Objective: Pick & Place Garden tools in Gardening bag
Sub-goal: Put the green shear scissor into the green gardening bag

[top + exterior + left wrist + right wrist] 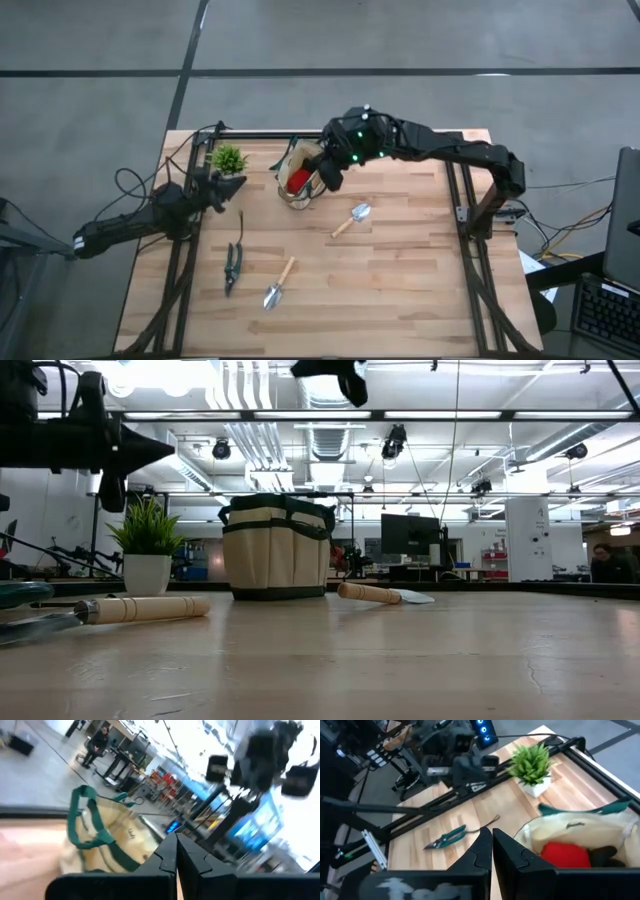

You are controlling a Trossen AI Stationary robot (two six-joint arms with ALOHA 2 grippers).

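Note:
The beige gardening bag (300,172) stands upright on the table at the far middle, with a red bulb-shaped item (565,856) inside it. One trowel (352,218) lies to its right and another trowel (279,284) lies nearer the front. Green-handled shears (233,265) lie flat at the left. My right gripper (328,178) hangs shut and empty above the bag's right side. My left gripper (236,186) is shut and empty, held level above the table's left edge and pointing toward the bag (100,840).
A small green potted plant (229,158) stands at the far left, just beyond my left gripper. Dark frame rails (185,270) run along the table's left and right sides. Bare wood lies at the front right.

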